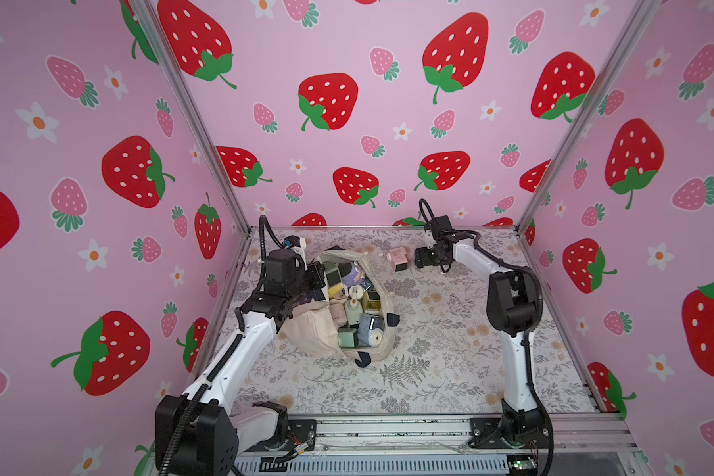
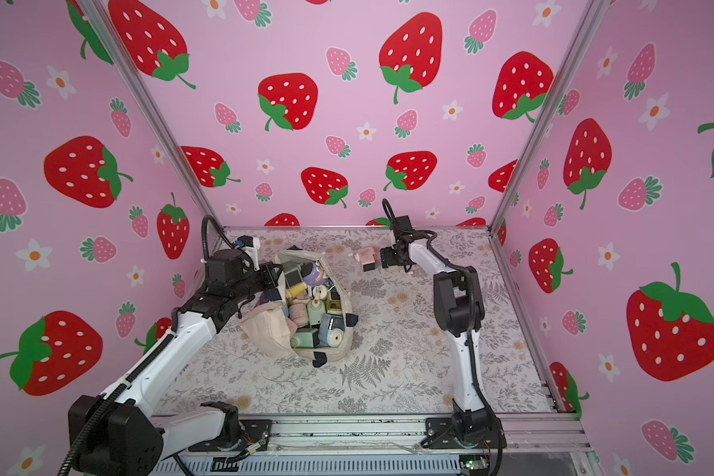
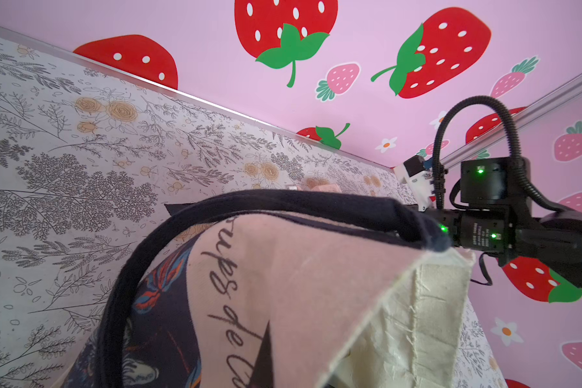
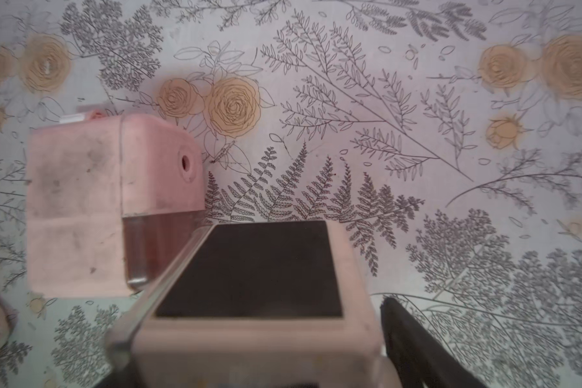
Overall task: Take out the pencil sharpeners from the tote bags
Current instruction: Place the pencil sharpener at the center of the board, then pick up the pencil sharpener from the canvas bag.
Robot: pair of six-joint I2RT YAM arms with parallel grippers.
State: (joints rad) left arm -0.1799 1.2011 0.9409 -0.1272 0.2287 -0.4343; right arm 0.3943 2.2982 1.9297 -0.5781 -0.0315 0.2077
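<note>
while the left hand point(image 1: 316, 275) is clamped on the rim of the tote bag point(image 1: 306, 329) at 9 o'clock on the table point(image 1: 429, 371), many pencil sharpeners point(image 1: 357, 313) inside it, the right hand point(image 1: 416, 260) grips a pink pencil sharpener point(image 4: 249, 275) at 12 o'clock, just beside a second pink sharpener point(image 4: 78, 208).

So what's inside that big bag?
Lots of pencil sharpeners, piled up inside the tote bag: purple, green, grey-blue and yellowish ones. Whatever lies under the top layer is covered, so I can't count them all.
</note>
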